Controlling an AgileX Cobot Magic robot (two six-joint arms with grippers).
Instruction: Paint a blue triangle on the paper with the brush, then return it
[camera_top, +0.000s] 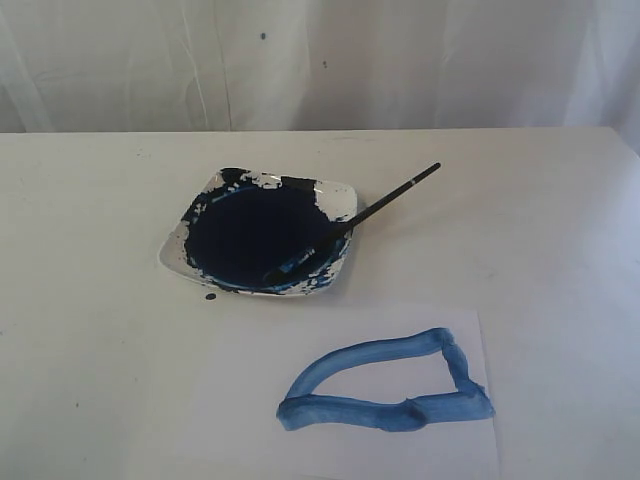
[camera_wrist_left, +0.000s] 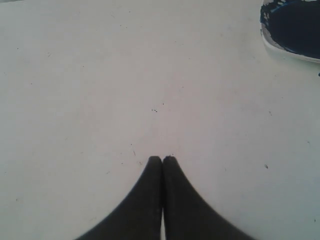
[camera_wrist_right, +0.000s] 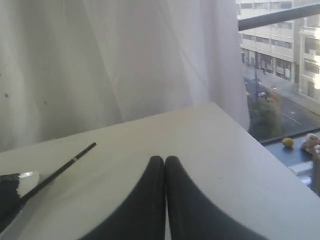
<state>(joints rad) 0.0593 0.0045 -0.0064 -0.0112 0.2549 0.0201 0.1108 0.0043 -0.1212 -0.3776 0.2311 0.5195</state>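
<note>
The blue triangle (camera_top: 400, 390) is a thick uneven outline on the paper (camera_top: 350, 440) near the table's front. The brush (camera_top: 370, 212) lies across the right rim of the paint dish (camera_top: 190, 225), blue tip in the paint, black handle pointing back right. Its handle (camera_wrist_right: 60, 167) also shows in the right wrist view beside the dish rim (camera_wrist_right: 25, 180). Neither arm appears in the exterior view. My left gripper (camera_wrist_left: 162, 159) is shut and empty over bare table, with the dish (camera_wrist_left: 280, 47) off at a corner. My right gripper (camera_wrist_right: 164, 159) is shut and empty, away from the brush.
A white curtain (camera_top: 320, 60) hangs behind the white table (camera_top: 90, 300). A small paint drop (camera_top: 209, 297) lies in front of the dish. The right wrist view shows the table's edge and a window (camera_wrist_right: 280, 75) beyond it.
</note>
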